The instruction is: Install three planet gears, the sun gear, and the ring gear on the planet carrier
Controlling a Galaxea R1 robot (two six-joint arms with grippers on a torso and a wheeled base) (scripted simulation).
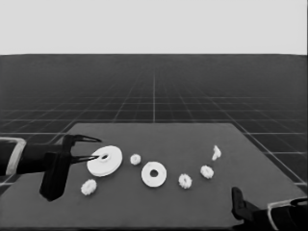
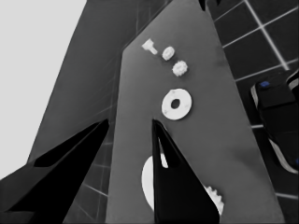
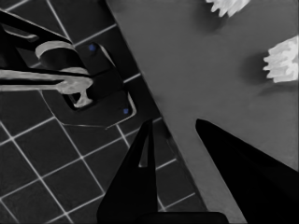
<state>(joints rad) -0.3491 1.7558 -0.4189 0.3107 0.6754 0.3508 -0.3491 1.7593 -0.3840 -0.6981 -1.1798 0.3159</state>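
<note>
- Left end effector [image 1: 98, 148] parked over the left end of the surface [image 1: 192, 134], fingers spread and gripping nothing. Larger round part [image 1: 104, 160] lying just beneath them, not held.
- Right end effector [image 3: 174, 122] waiting off the near right corner, fingers likewise apart and empty.
- Smaller round part [image 1: 154, 174] mid-surface, bare, with nothing installed yet. 4 gears loose: 1 gear [image 1: 135, 159] between the 2 round parts, another gear [image 1: 89, 187] by the left arm, and a pair of gears [image 1: 185, 181] to the right. Thin white piece [image 1: 216, 152] beyond them.
- Risk: a sloppy pinch on such a small toothed wheel, probably tilting it or flicking it away.
- Risk: a lowered left finger nudging the larger round part, given how closely it sits underneath.
- Risk: taking the toothless thin piece for a gear.
- Head view alone lays out all 7 parts. Left wrist view hides most of the larger round part behind 1 finger. Right wrist view alone shows tooth detail on 2 gears near its corner.
</note>
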